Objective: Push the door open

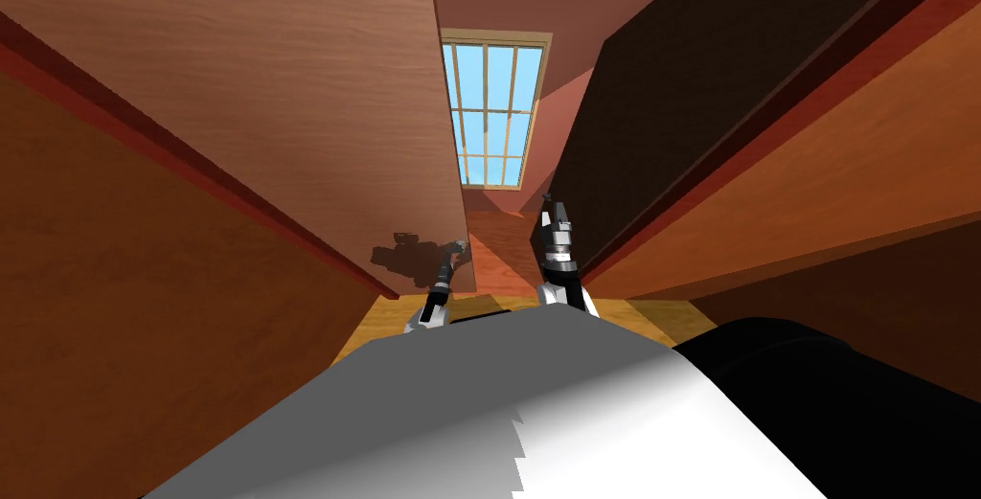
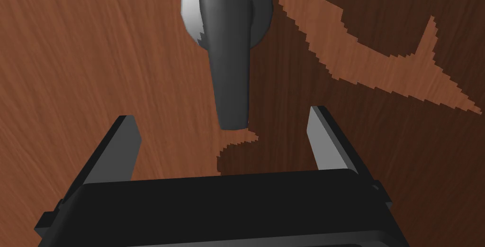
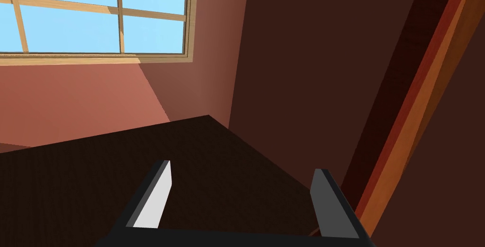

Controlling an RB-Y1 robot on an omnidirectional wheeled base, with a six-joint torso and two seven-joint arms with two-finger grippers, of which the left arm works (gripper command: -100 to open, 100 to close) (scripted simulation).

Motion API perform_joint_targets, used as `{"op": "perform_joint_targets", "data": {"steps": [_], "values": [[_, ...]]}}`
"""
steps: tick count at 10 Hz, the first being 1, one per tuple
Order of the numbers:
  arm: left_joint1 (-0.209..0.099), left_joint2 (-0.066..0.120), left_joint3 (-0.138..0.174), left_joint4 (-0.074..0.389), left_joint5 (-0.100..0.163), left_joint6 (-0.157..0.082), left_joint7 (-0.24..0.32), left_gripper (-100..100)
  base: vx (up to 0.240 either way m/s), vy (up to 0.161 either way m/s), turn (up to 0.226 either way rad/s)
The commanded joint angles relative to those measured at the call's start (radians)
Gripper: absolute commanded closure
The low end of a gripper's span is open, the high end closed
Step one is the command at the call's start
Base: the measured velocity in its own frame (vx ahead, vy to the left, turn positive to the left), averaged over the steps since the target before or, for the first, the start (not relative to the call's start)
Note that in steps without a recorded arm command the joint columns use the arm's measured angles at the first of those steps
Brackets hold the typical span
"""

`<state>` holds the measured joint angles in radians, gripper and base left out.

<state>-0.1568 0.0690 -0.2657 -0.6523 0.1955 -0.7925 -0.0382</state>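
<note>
Left wrist view: left gripper (image 2: 221,114), spread and empty, faces the door (image 2: 85,59); the handle (image 2: 230,68) lies just ahead, its length pointing between the jaws.

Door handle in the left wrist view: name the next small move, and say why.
Probably ease the left gripper forward to press the door: its fingers stand open, and the grey lever ends between their tips, apart from both.

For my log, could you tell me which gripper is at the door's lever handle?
The left gripper: the tip of the grey lever handle shows between its open fingers, on the brown door. The right gripper, also open, hangs apart.
</note>
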Motion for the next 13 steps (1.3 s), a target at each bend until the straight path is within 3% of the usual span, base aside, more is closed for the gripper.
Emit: {"op": "perform_joint_targets", "data": {"steps": [1, 5, 6, 11, 13], "values": [[0.000, -0.002, 0.004, 0.002, 0.001, 0.000, -0.001, -100, 0.195, -0.026, -0.039], [-0.001, -0.009, 0.010, 0.006, 0.002, -0.003, -0.001, -100, 0.180, -0.019, -0.019], [-0.001, -0.009, 0.010, 0.006, 0.002, -0.003, -0.001, 100, -0.013, 0.000, 0.003], [-0.001, -0.009, 0.010, 0.006, 0.002, -0.003, -0.001, 100, -0.016, 0.003, 0.002], [0.000, 0.000, 0.026, 0.010, 0.010, -0.003, -0.006, 100, 0.121, -0.048, 0.038]]}}
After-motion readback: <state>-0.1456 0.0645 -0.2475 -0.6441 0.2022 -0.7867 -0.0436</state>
